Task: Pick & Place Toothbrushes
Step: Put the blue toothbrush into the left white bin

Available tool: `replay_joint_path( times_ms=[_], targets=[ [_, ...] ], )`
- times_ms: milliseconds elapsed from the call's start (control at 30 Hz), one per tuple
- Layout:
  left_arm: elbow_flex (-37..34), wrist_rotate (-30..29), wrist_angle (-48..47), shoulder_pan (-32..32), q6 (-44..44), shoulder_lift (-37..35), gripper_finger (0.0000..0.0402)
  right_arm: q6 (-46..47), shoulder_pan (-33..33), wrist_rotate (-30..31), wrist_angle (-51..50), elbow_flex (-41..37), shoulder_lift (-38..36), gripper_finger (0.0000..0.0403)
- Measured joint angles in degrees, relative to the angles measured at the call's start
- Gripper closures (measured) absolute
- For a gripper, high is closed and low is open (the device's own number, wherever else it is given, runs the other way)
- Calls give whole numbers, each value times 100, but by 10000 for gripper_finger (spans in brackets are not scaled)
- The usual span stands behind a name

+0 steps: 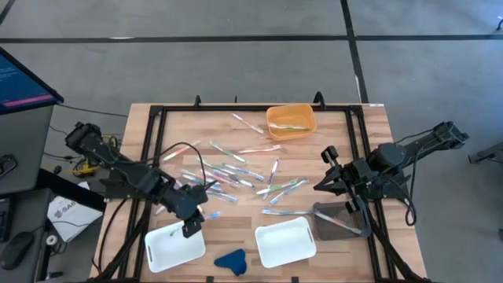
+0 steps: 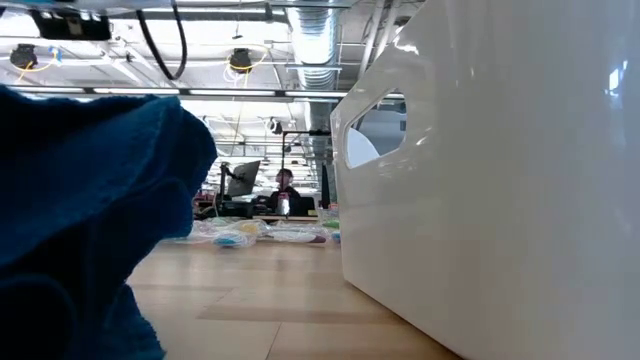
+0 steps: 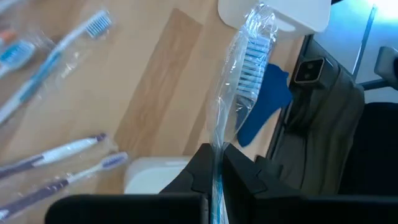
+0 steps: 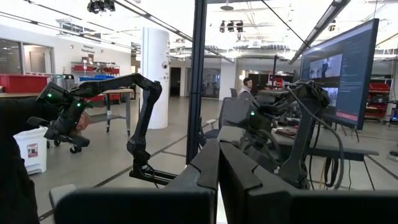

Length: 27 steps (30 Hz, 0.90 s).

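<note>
Pinching a crinkly clear-wrapped toothbrush (image 3: 249,62), my left gripper (image 3: 214,180) has its fingers closed on the slim handle above the glossy white tray (image 1: 174,244). Other toothbrushes (image 1: 236,174) lie scattered on the wood-grain table (image 1: 244,220). My right gripper (image 4: 217,168), pressed shut and empty, waits at the table's right side.

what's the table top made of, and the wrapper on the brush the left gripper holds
Table top: looks like wood, pale butcher-block planks with visible seams, matte. Wrapper on the toothbrush in the left gripper: seemingly thin clear plastic film, crinkled and glinting.
</note>
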Motion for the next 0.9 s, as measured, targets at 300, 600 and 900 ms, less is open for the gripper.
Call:
replay_joint_path(
  times_ms=[300, 600, 900],
  targets=[
    [-2, -118, -156, -519, -815, 0, 396, 0, -1, 0, 0, 0, 0, 403],
    [-22, -436, -429, -1078, -1844, 0, 396, 2, -2, 0, 2, 0, 0, 403],
    [-510, -623, -423, -1601, -2798, 0, 396, 4, -4, 0, 0, 0, 0, 403]
  ],
)
